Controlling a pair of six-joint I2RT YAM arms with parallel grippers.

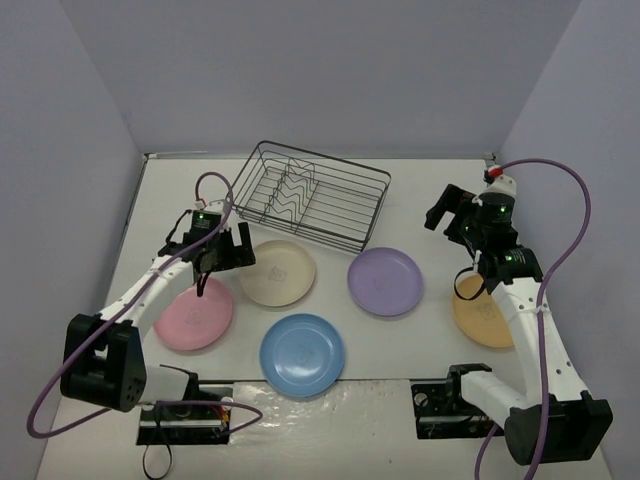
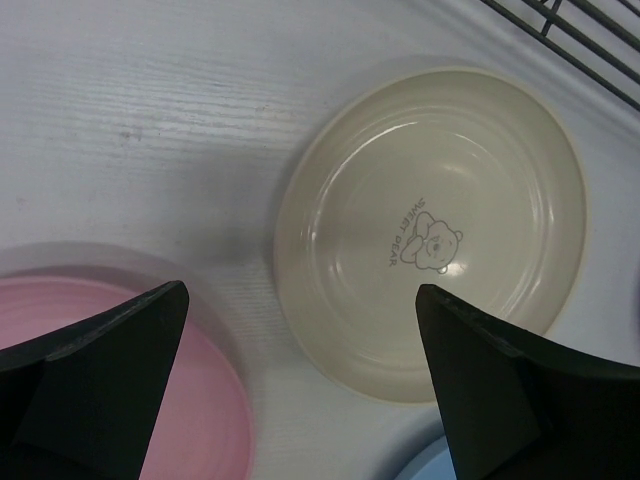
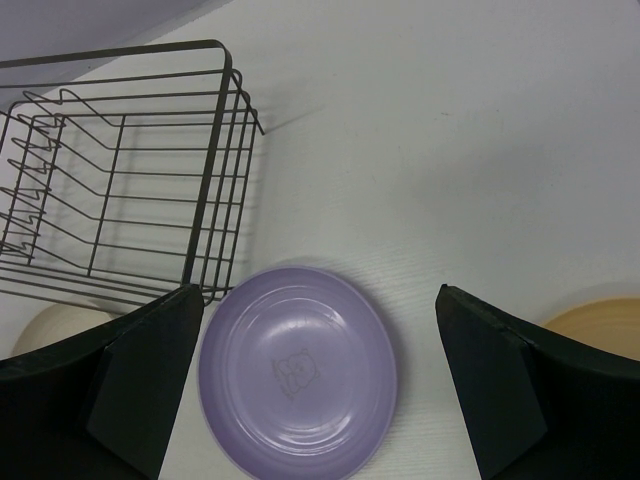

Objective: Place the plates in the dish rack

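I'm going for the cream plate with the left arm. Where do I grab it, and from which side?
Probably the rim of the cream plate, at its left edge, coming straight down with one jaw inside and one outside. It lies flat and face up, so only the shallow raised rim offers a pinch.

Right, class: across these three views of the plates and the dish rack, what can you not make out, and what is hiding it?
Top view: the orange-yellow plate is partly covered by the right arm; the prints on the plates are too small to read.
Left wrist view: the pink plate is cut off by the bottom edge and the left gripper; the blue plate is a sliver.
Right wrist view: the cream plate mostly hides behind the right gripper.
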